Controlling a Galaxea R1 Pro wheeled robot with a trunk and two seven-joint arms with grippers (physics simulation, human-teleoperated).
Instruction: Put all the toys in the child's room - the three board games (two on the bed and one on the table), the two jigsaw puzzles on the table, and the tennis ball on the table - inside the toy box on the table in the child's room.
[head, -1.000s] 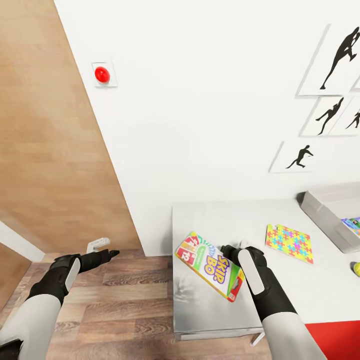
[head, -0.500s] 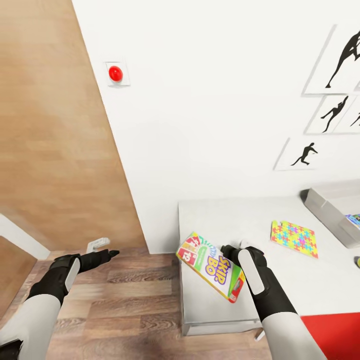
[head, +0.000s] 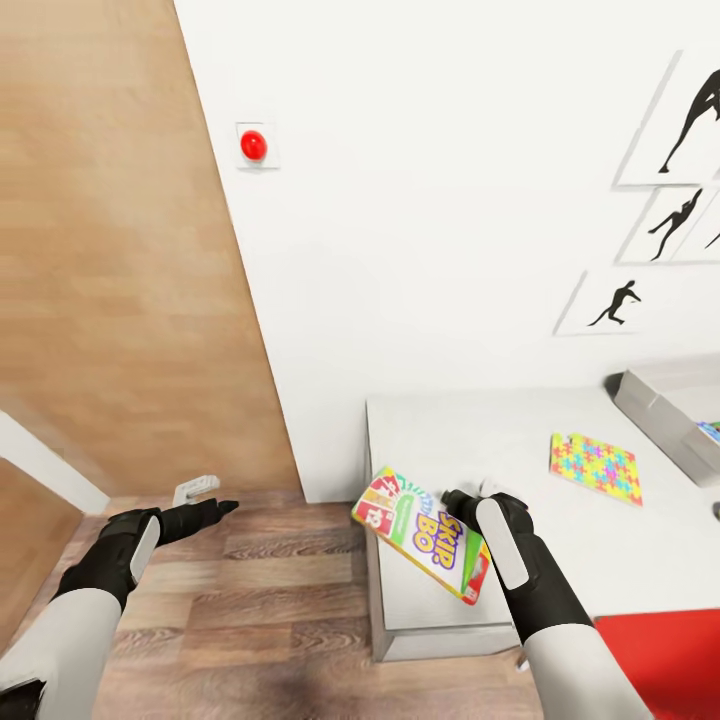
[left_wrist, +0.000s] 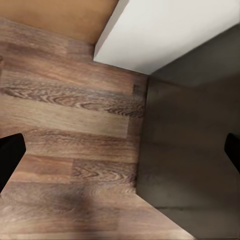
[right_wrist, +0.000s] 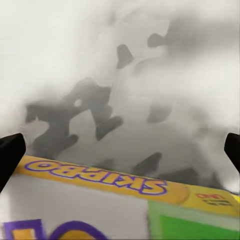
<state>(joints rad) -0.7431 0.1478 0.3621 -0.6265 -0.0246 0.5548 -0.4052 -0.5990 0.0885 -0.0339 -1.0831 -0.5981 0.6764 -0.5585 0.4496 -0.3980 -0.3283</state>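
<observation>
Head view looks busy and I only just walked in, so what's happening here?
The robot is carrying a Skip-Bo board game in its right gripper, held tilted over the near end of the table. The left gripper hangs empty over the wood floor, jaws open. Further along the table lie a jigsaw puzzle and the grey toy box, where the game is not yet placed.

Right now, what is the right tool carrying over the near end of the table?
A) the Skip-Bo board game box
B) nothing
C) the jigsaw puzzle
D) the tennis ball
A: in the head view the right tool grips the tilted Skip-Bo box at its edge above the table, while the jigsaw puzzle lies flat further along the top.
</observation>
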